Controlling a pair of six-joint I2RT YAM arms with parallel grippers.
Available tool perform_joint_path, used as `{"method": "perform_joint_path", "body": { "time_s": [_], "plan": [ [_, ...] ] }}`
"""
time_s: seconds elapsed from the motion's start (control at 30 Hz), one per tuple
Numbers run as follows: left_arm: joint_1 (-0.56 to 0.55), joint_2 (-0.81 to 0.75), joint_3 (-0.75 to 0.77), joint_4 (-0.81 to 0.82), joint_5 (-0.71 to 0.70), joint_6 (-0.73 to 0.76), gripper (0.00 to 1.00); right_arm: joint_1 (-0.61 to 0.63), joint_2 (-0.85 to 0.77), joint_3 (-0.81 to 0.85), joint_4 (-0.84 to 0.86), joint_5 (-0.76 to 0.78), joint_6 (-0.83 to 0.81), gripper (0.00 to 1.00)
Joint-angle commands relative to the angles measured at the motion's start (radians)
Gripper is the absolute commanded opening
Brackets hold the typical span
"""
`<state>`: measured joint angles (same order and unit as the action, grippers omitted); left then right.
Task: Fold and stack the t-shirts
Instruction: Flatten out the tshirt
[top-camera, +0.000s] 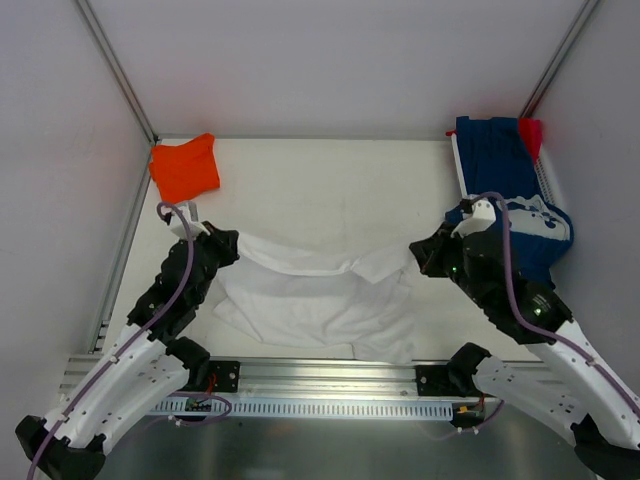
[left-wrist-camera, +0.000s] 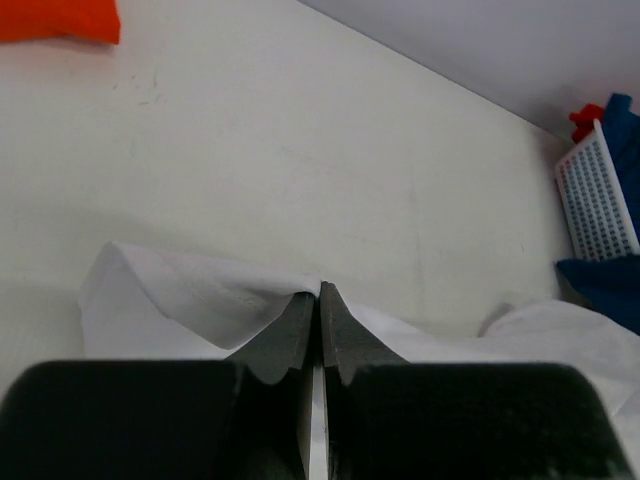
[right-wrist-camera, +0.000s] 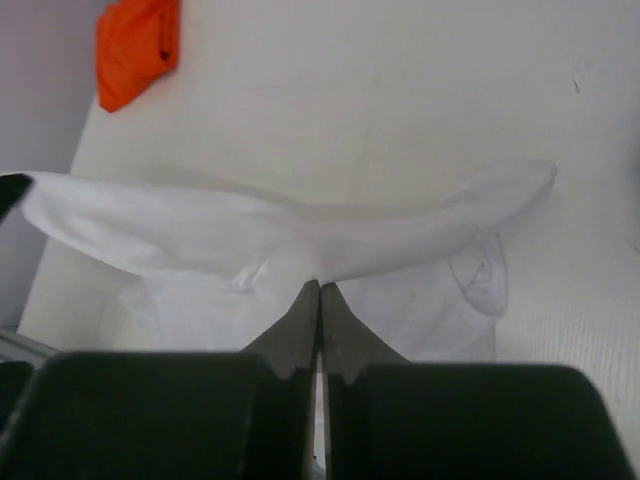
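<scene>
White tee (top-camera: 310, 295) lies rumpled mid-table toward the near side. Its far edge is lifted off the table (top-camera: 330, 190) and strung betw. both grippers.

L gripper (top-camera: 226, 243) is at the tee's left end, jaws together, clamped on a fold of white cloth. In L wrist view the fingers (left-wrist-camera: 295, 330) meet w/ only a thin slit, and the cloth bunches right at the tips.

R gripper (top-camera: 420, 256) is at the tee's right end, jaws likewise together, pinched on the white cloth. In R wrist view the cloth runs as a raised band across the tips, w/ a sleeve-like flap past them on the right.

Betw. the 2 grippers the held edge sags a bit in the middle. The rest of the tee lies flat-ish below it, w/ its near edge just short of the metal rail (top-camera: 320, 378).

Orange tee (top-camera: 185, 167) sits as a compact bundle in the far-left corner, well apart from the white one.

Navy tee (top-camera: 500, 165) is far right, draped over a white perforated rack (top-camera: 547, 185). Its lower part lies just behind the R arm. It carries white print (top-camera: 535, 215), too small and partly covered by the arm to read.

Red tee (top-camera: 531, 133) peeks out at the rack's far corner, touching the navy. Only a small bit shows.
</scene>
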<state>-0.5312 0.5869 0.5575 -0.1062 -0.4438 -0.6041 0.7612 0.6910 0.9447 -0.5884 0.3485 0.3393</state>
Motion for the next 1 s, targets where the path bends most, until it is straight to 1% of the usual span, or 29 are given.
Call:
{"method": "perform_joint_path", "body": {
  "time_s": [0.0,0.03,0.07,0.13,0.17,0.2,0.27,0.3,0.33,0.4,0.43,0.5,0.53,0.63,0.67,0.7,0.73,0.77,0.8,0.87,0.9,0.93,0.97],
  "plan": [
    [-0.01,-0.047,0.126,-0.088,0.175,0.124,0.0,0.006,-0.065,0.14,-0.04,-0.139,-0.141,0.0],
    [-0.01,-0.073,0.143,-0.105,0.2,0.145,0.0,0.004,-0.076,0.19,-0.044,-0.175,-0.184,0.0],
    [-0.01,-0.09,0.162,-0.116,0.246,0.148,0.0,0.006,-0.09,0.212,-0.036,-0.259,-0.204,0.01],
    [-0.01,-0.142,0.212,-0.147,0.293,0.149,0.0,0.006,-0.133,0.268,-0.013,-0.345,-0.256,0.0],
    [-0.01,-0.16,0.232,-0.157,0.316,0.144,0.0,0.007,-0.143,0.287,-0.01,-0.438,-0.267,0.0],
    [-0.01,-0.179,0.269,-0.173,0.37,0.136,0.0,0.006,-0.156,0.305,-0.007,-0.471,-0.273,0.01],
    [-0.01,-0.22,0.31,-0.19,0.43,0.136,0.0,0.006,-0.185,0.363,-0.011,-0.54,-0.278,0.0],
    [-0.01,-0.231,0.355,-0.197,0.498,0.144,0.0,0.006,-0.192,0.383,-0.014,-0.565,-0.278,0.0],
    [-0.01,-0.252,0.378,-0.217,0.536,0.147,0.0,0.006,-0.203,0.403,-0.025,-0.585,-0.278,0.0],
    [-0.01,-0.271,0.448,-0.237,0.608,0.155,0.0,0.004,-0.214,0.453,-0.033,-0.65,-0.266,0.0],
    [-0.009,-0.294,0.469,-0.251,0.682,0.153,0.0,0.004,-0.228,0.465,-0.031,-0.673,-0.258,0.01],
    [-0.01,-0.315,0.528,-0.256,0.753,0.147,0.0,-0.002,-0.237,0.495,-0.024,-0.739,-0.224,0.0],
    [-0.009,-0.335,0.547,-0.257,0.814,0.144,0.0,-0.003,-0.243,0.505,-0.005,-0.761,-0.211,0.0],
    [-0.009,-0.361,0.631,-0.265,0.901,0.126,0.0,-0.034,-0.263,0.52,0.09,-0.89,-0.106,0.01],
    [-0.009,-0.367,0.651,-0.267,0.954,0.116,0.0,-0.046,-0.271,0.523,0.122,-0.96,-0.073,0.0],
    [-0.01,-0.372,0.691,-0.267,0.984,0.1,0.0,-0.087,-0.275,0.526,0.152,-0.994,-0.001,0.0],
    [-0.01,-0.383,0.708,-0.265,1.01,0.092,0.0,-0.112,-0.277,0.54,0.203,-1.023,0.032,0.0],
    [-0.009,-0.389,0.741,-0.267,1.06,0.084,0.0,-0.169,-0.28,0.549,0.228,-1.089,0.061,0.01],
    [-0.009,-0.4,0.757,-0.267,1.08,0.075,0.0,-0.199,-0.281,0.577,0.273,-1.124,0.122,0.0],
    [-0.004,-0.417,0.788,-0.265,1.105,0.066,0.0,-0.261,-0.283,0.615,0.314,-1.212,0.18,0.0],
    [-0.001,-0.427,0.823,-0.265,1.11,0.06,0.0,-0.322,-0.281,0.637,0.341,-1.241,0.214,0.0],
    [0.002,-0.444,0.843,-0.262,1.108,0.058,0.0,-0.351,-0.283,0.655,0.417,-1.266,0.296,0.01],
    [0.008,-0.452,0.864,-0.262,1.105,0.056,0.0,-0.379,-0.285,0.699,0.452,-1.289,0.331,0.01]
  ]
}}
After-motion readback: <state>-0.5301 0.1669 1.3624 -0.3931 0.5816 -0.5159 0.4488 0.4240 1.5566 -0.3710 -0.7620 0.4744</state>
